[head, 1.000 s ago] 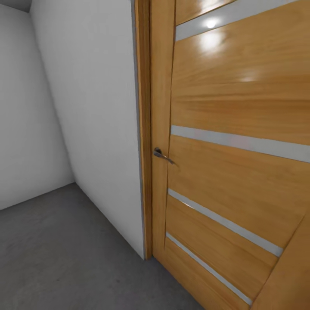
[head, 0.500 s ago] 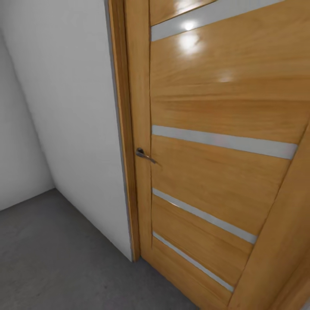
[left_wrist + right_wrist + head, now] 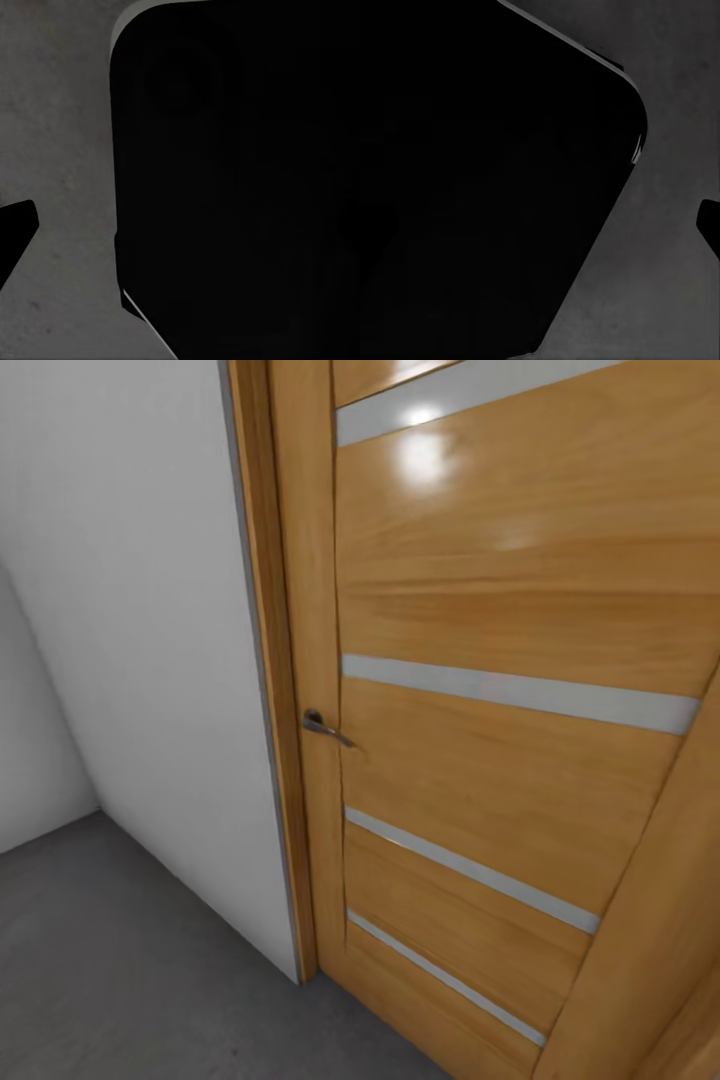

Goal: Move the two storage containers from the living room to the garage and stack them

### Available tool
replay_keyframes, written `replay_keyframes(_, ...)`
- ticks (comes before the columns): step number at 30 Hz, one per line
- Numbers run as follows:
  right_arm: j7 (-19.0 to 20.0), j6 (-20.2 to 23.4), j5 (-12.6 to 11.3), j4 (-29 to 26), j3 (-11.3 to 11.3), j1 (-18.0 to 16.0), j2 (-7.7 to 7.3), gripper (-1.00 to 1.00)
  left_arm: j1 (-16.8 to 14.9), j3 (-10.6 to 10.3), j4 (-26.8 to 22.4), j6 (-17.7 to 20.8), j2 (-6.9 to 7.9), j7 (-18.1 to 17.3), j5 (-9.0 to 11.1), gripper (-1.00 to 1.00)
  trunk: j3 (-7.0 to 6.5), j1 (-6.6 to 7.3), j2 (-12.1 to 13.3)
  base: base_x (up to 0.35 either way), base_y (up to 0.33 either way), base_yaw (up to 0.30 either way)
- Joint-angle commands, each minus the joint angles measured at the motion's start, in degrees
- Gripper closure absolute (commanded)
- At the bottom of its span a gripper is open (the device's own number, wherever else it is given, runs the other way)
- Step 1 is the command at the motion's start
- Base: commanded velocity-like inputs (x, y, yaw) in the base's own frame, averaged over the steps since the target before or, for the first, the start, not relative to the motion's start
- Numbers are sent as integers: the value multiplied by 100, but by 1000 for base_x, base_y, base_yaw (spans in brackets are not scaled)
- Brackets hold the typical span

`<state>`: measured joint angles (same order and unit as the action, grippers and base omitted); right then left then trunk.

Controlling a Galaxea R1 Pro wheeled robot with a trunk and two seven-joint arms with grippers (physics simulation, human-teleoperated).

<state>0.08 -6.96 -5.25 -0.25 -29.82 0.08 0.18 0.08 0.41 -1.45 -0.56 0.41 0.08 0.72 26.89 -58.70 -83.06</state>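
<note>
Floor (image 3: 130,970) of dark grey speckled concrete is seen at the lower left of the head view, running up to a plain white wall (image 3: 150,660) and to the foot of a door (image 3: 480,610). The door is of glossy wood, crossed by pale slanting strips (image 3: 520,695), and its upper and right parts are cut off by the picture's edge. A small metal handle (image 3: 325,728) is set near the door's left edge, just beside the wooden frame (image 3: 262,660). A second white wall (image 3: 30,740) meets the first in a corner at the far left. Bright glare is reflected on the door's upper panel.

In the left wrist view, a large black rounded shape (image 3: 240,180) is seen close to the camera over grey concrete; what it is cannot be made out. A like black shape (image 3: 487,180) is seen in the right wrist view, also over concrete. Whether either tool is apart or together cannot be told. The concrete and wooden door fit the garage.
</note>
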Motion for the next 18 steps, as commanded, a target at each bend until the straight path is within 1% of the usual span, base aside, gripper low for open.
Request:
replay_keyframes(1,1,-16,-56,-2,-42,1,0,-100,1,3,-5,-6,1,1,7,-100,4,-3,-2,242,218,-5)
replay_keyframes(15,1,-16,-56,-2,-42,1,9,-100,1,3,-5,-6,3,-2,7,-100,4,-3,-2,278,217,-2)
replay_keyframes(18,1,-16,-56,-2,-42,1,9,-100,1,3,-5,-6,3,0,7,-100,4,-3,-2,290,213,-154)
